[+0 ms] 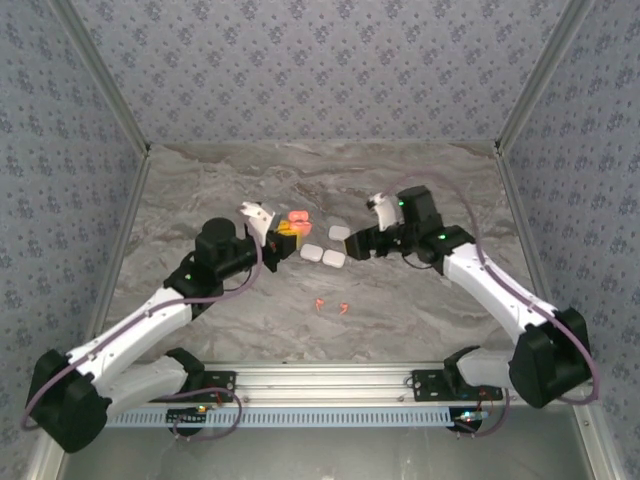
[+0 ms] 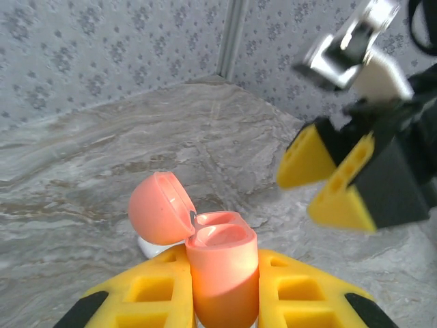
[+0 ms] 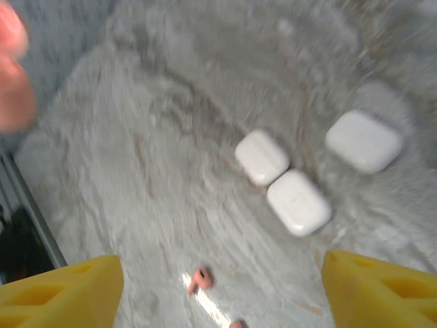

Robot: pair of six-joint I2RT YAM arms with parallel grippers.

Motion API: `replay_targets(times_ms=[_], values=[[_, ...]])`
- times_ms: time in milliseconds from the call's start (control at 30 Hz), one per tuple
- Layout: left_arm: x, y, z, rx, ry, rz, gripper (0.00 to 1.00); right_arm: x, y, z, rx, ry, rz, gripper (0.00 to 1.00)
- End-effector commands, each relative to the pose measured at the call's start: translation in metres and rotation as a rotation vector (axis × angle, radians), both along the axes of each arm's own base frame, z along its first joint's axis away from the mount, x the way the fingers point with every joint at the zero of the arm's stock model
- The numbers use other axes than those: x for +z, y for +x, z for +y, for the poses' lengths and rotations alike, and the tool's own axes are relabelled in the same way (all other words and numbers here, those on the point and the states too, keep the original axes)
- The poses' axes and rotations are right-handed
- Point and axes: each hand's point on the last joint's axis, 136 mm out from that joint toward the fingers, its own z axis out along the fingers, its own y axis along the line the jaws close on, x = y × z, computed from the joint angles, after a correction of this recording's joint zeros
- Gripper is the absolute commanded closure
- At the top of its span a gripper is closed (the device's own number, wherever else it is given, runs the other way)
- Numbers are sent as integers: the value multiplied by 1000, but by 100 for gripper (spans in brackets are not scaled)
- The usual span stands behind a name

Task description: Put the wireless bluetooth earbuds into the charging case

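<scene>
Orange-red stemmed earbuds (image 1: 319, 303) lie loose on the marble-patterned worktop (image 1: 200, 190), below the right gripper (image 3: 222, 287).
That gripper stands wide and empty. The nearer bud lies well away from its fingers and is too blurred to read its stem axis. Three white closed cases (image 3: 298, 202) sit just beyond. The left gripper (image 2: 225, 301) clamps the open salmon-pink charging case (image 2: 222, 260), so the free right arm looks best placed to pick.
</scene>
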Motion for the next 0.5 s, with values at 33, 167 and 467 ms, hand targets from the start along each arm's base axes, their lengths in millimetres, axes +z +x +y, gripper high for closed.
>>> replay_targets(times_ms=[33, 167, 467], values=[[11, -5, 20, 72, 18, -78, 91, -47, -22, 22, 93, -113, 83, 32], [12, -11, 30, 91, 31, -81, 91, -73, -29, 46, 164, -146, 107, 37], [16, -12, 31, 96, 22, -86, 91, -125, -42, 86, 270, -244, 166, 46]])
